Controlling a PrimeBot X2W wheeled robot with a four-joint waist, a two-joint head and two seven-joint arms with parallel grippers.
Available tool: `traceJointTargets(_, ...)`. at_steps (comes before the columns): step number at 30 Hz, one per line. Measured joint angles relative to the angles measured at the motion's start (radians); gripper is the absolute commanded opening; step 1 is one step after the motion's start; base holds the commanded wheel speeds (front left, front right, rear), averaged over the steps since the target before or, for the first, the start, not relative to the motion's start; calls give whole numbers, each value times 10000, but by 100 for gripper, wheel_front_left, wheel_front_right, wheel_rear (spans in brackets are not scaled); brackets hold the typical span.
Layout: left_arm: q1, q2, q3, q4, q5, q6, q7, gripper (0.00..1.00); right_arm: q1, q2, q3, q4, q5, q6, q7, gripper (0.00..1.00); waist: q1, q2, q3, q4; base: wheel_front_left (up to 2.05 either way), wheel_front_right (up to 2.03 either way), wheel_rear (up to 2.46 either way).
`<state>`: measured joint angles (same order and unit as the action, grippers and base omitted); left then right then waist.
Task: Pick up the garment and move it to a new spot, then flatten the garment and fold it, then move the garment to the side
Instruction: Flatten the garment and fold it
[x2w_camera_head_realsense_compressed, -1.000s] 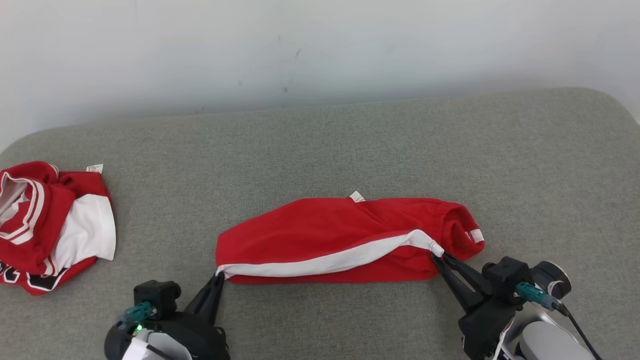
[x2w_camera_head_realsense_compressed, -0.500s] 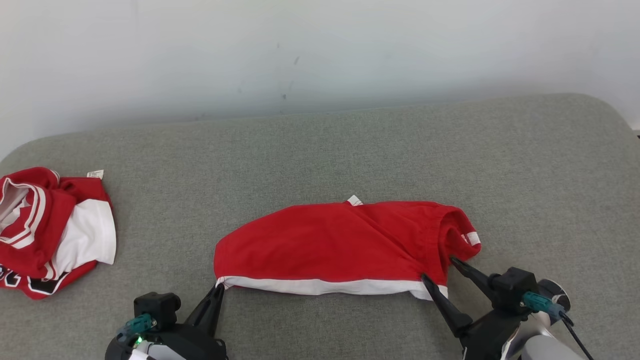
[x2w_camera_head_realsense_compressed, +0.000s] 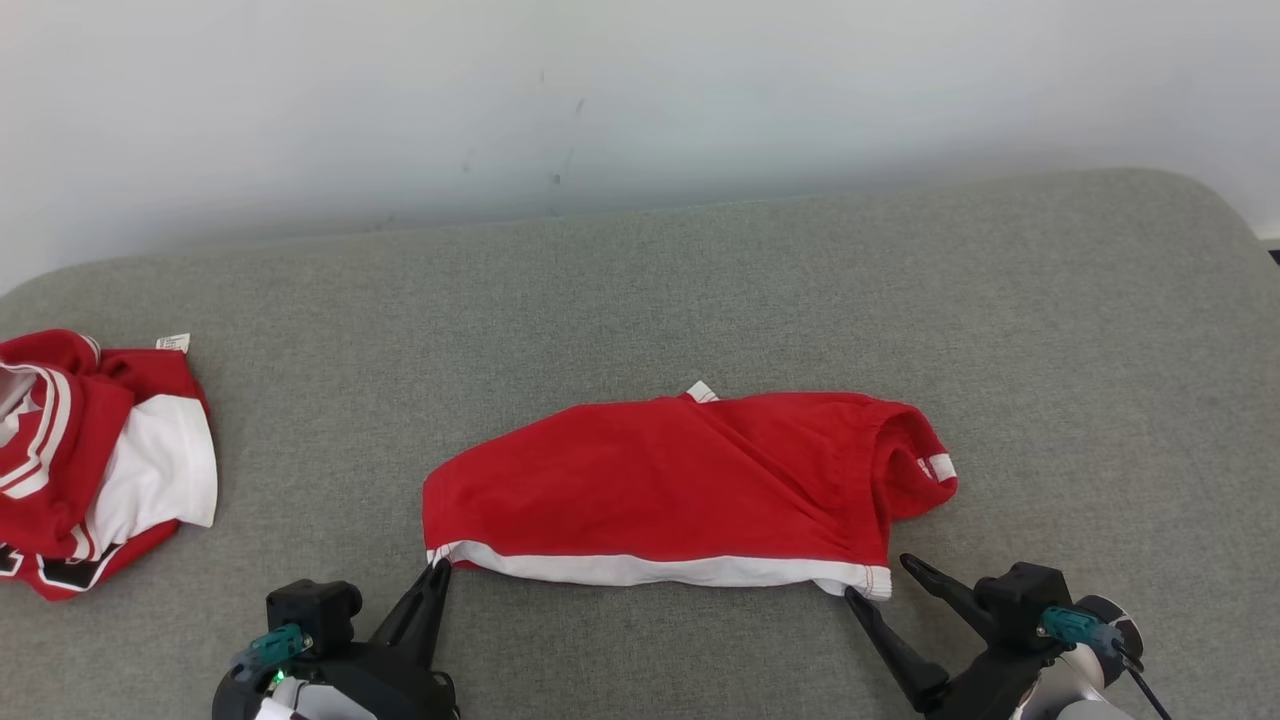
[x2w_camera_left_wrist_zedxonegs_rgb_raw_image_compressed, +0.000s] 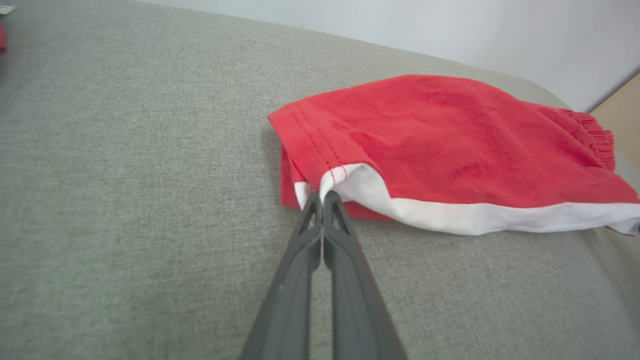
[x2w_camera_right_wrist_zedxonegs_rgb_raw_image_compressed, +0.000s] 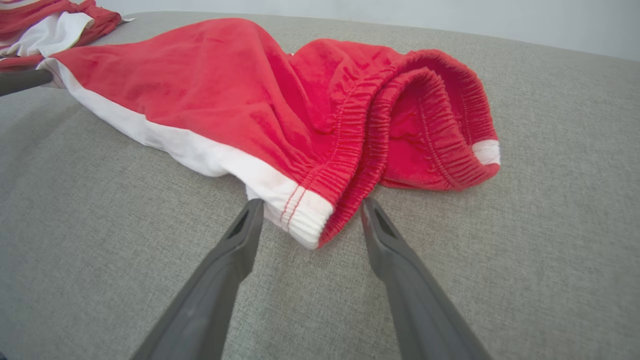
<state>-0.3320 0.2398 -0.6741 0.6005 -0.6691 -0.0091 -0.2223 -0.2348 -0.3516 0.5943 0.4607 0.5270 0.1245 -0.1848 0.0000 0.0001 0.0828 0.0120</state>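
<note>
Left hand (x2w_camera_head_realsense_compressed: 437, 570), lower left of head view: fingers pressed tight together w/ no gap, pinching the near left corner of the red shorts (x2w_camera_head_realsense_compressed: 650, 480), right where the white stripe (x2w_camera_head_realsense_compressed: 650, 568) meets the leg hem. Left wrist view shows that white corner caught btw the two dark tips. Right hand (x2w_camera_head_realsense_compressed: 878, 577), lower right: fingers spread wide apart & holding nothing. The white near corner of the elastic waistband (x2w_camera_right_wrist_zedxonegs_rgb_raw_image_compressed: 430, 125) lies in the gap btw its tips, one tip just beside the cloth, the other a little clear of it. Shorts lie roughly centre of a grey fabric-covered worktop (x2w_camera_head_realsense_compressed: 700, 290), on the side nearer the robot, leg hem to the robot's left, waistband to its right, white stripe running along the near edge from one hand to the other. Waistband end is bunched & gaping open, red inside showing, w/ a small white patch on its far right rim. Small white tag (x2w_camera_head_realsense_compressed: 701, 391) pokes out at the far edge. Well apart, at the worktop's left edge, a crumpled red & white jersey (x2w_camera_head_realsense_compressed: 100, 450). Pale wall (x2w_camera_head_realsense_compressed: 640, 100) behind.
</note>
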Motion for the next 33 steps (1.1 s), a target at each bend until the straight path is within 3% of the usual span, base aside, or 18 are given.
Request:
traceJointTargets(1, -6, -8, -6, -12, 0, 0, 0, 0, -13, 8, 2, -4, -2, 2, 13, 100, 0, 0, 28, 3, 0, 0, 0)
traceJointTargets(3, -14, -27, -40, -33, 4, 0, 0, 0, -40, 21, 0, -10, -2, 0, 86, 75, 0, 0, 65, 20, 0, 0, 0)
traceJointTargets(5, -34, -73, -86, -56, 10, 0, 0, 0, -88, 54, 25, -2, -2, -12, 171, 0, 0, 0, 102, 59, 0, 0, 0)
traceJointTargets(15, -41, -15, -73, -8, 10, 0, 0, 0, -269, 73, -13, 115, -4, -13, 351, 0, 0, 0, 160, 232, 0, 0, 0)
traceJointTargets(21, -25, 303, -82, -174, 102, 73, -31, 0, -496, -107, -393, -19, 109, -31, 219, 0, 0, 0, 151, 240, 0, 0, 0)
traceJointTargets(25, -69, 418, -171, -460, 130, -130, 33, 0, -805, -4, -293, -86, 142, -27, 278, 0, 0, 0, 215, 134, 0, 0, 0)
traceJointTargets(28, -459, 667, -171, -727, 140, -541, 257, 0, -1466, 186, -280, -50, 422, -13, 585, 0, 0, 0, 326, 1, 0, 0, 0)
traceJointTargets(33, -2837, 1120, 46, -918, 63, -984, 1269, 0, -3818, 802, -596, 568, 1285, -12, 1467, 0, 0, 0, 768, -269, 0, 0, 0)
